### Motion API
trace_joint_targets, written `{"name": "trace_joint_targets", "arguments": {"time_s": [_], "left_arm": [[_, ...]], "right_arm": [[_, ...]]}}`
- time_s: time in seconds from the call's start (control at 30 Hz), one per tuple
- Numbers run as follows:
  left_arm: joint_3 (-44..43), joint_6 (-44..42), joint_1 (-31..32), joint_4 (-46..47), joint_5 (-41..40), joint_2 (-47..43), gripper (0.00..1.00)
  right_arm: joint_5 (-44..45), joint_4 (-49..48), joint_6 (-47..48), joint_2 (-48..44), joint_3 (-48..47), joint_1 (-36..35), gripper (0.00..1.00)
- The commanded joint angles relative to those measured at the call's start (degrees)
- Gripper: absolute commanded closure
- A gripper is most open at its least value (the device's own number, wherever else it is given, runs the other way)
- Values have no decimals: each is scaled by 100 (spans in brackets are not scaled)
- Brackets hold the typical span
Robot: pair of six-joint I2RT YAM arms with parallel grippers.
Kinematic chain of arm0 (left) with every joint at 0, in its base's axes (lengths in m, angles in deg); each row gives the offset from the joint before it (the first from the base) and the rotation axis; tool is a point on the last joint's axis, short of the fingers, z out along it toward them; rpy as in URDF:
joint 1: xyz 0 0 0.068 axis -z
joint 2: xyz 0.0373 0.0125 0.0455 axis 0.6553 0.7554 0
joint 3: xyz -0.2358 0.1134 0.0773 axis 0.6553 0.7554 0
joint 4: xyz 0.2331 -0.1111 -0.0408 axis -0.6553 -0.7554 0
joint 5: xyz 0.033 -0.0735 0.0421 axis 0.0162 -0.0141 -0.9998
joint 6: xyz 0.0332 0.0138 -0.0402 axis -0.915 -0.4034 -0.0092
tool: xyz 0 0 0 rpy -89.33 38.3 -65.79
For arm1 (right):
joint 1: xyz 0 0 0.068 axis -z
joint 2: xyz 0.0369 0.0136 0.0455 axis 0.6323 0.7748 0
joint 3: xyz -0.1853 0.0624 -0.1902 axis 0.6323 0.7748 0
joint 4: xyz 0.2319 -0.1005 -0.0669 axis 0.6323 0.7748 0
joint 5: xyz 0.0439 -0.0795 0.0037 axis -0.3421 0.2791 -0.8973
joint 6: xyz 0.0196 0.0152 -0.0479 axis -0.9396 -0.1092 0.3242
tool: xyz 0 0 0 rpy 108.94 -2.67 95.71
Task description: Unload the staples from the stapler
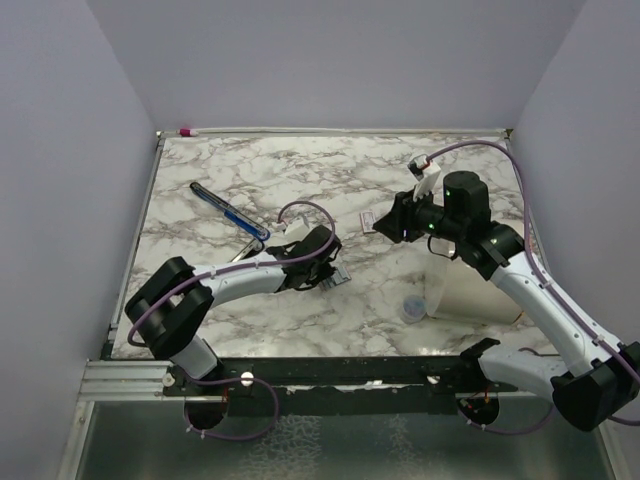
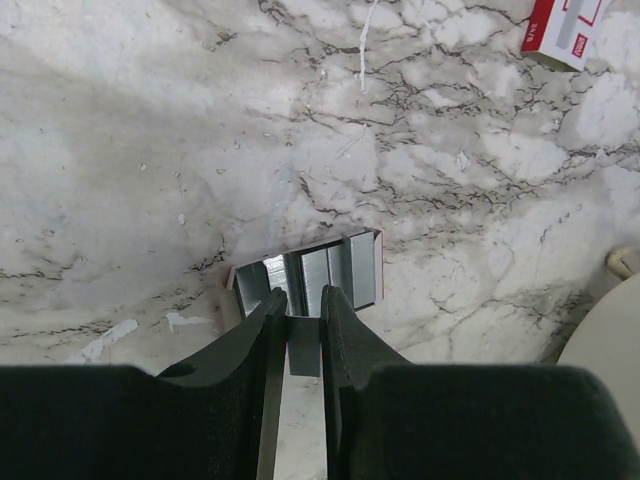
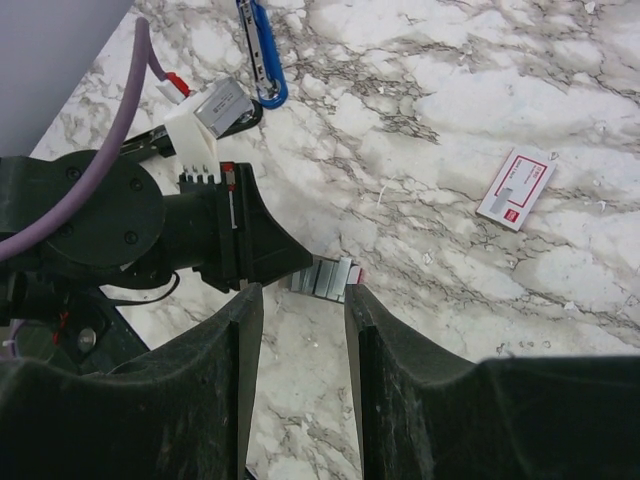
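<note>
**Item under inspection:** a small box of staple strips sits near the middle of the marble bench (image 1: pixel 300 170), just ahead of the left arm.

**Left gripper** (image 2: pixel 299 296): the jaws are nearly together, clamped on a narrow dark-grey strip of staples at the near end of the box. The box projects beyond the fingertips. Whether it rests on the bench or sits just above it cannot be confirmed.

**Right gripper** (image 3: pixel 302 295): the jaws are apart with nothing between them. It hovers well to the right of the stapler, not touching it.

**Staples:** strips can be made out in the small box, and one is between the left fingers.

**Handling assessment:** the stapler is judged light, rigid and smooth metal, longer than a gripper's fingers, and so liable to twist or slip in a narrow grip. The best hold is across the flat sides of the body, with one arm steadying it while the other works the tray. The staples are judged brittle in strip form and prone to scatter.

**Also noted:** a white card with red marks (image 3: pixel 517 188) lies apart from the box on its far side. The open stapler lies off to the left.
</note>
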Motion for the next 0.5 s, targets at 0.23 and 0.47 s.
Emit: {"name": "trace_joint_targets", "arguments": {"time_s": [0.23,0.47], "left_arm": [[-90,534,102,-338,-419,225,87],[-174,626,102,-407,-413,336,83]], "right_arm": [[160,-168,131,-136,97,-5,61],[113,-194,132,-109,110,-7,61]]}}
